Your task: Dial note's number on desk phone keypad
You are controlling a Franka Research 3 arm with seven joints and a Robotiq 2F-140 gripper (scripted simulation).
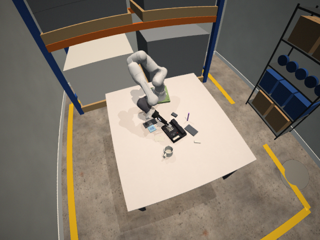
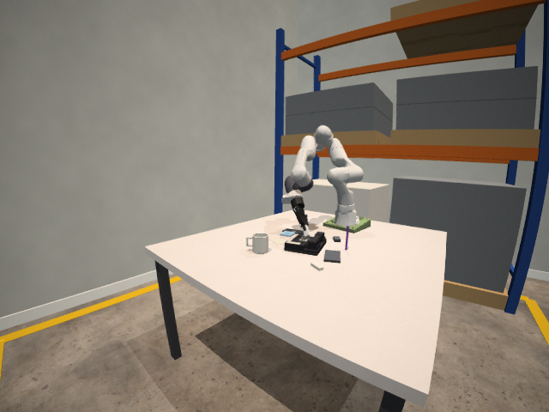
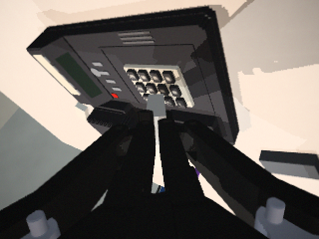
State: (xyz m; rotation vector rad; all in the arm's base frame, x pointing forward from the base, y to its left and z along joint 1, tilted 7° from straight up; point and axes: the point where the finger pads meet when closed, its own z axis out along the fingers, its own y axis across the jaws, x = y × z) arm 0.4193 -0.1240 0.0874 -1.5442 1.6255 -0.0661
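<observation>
Even soft light, perhaps slight blur.

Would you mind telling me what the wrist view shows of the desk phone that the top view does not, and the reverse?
Only the wrist view resolves the separate keys on the keypad, the small red button and the green display. Only the top view shows the handset in its cradle, the mug and the blue note nearby. Both show the shut tool over the desk phone.

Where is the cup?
In the top view the mug stands on the table, just in front of the black desk phone, away from the arm's base.
</observation>
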